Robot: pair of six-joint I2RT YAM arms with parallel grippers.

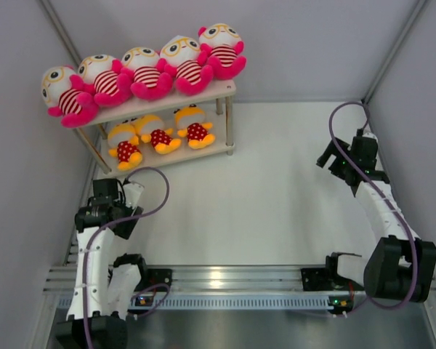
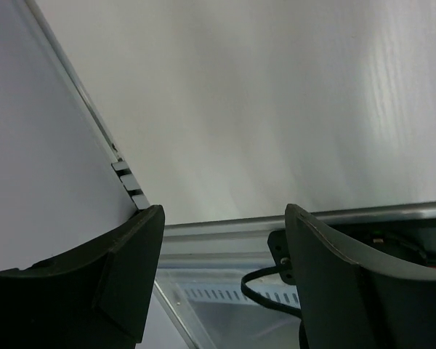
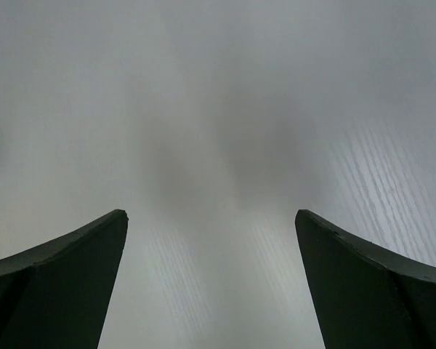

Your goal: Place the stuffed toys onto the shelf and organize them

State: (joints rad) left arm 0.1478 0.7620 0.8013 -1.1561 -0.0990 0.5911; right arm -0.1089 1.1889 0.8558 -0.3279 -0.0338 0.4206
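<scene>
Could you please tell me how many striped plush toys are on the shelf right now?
5, in a row on the top board: leftmost toy, next, middle, fourth, rightmost. None seems hidden.
</scene>
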